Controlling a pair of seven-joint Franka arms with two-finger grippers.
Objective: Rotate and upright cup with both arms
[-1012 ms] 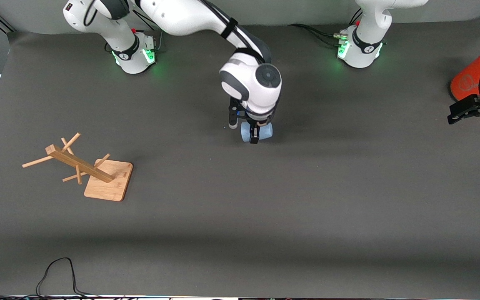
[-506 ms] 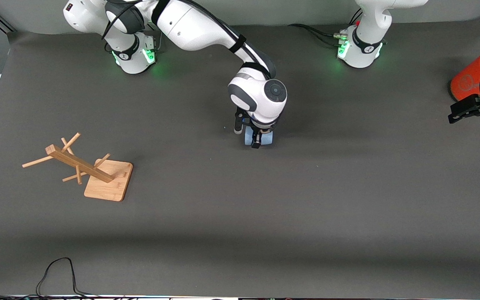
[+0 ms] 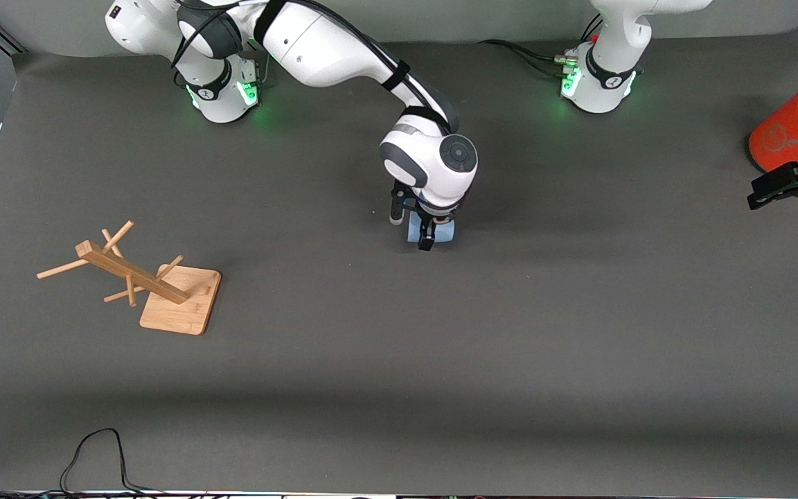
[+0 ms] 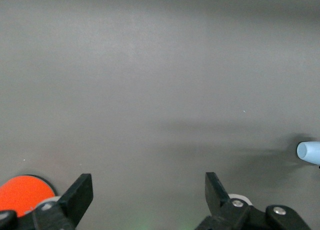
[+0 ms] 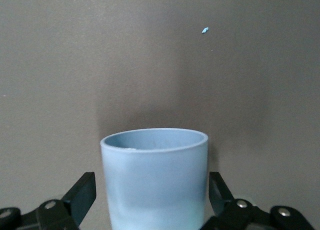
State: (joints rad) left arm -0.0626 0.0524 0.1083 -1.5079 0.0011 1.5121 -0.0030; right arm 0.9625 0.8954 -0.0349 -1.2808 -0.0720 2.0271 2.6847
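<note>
Nearest the front camera we find a black cable [image 3: 94,454] looping on the dark grey table [image 3: 440,360] at the right arm's end. Farther from the camera, at that same end, a wooden rack [image 3: 137,277] stands upright, its pegged post rising from its square base. Farther again, near the middle of the table, we see the cup [image 3: 431,232], a small light-blue tumbler lying on its side on the mat. The right gripper [image 3: 428,225] is down around it: in the right wrist view the cup [image 5: 155,177] lies between the two black fingers [image 5: 80,195] with a gap showing on each side, so we read the jaws as spread wide and gripping nothing. Toward the left arm's end, the left gripper [image 3: 790,187] hangs over the table's edge just beside an orange can [image 3: 790,128]; its fingers [image 4: 80,192] are wide apart and empty, and this arm waits. In its wrist view the cup [image 4: 309,152] shows well apart from it. Farthest from the camera stand the two arm bases, lit green
</note>
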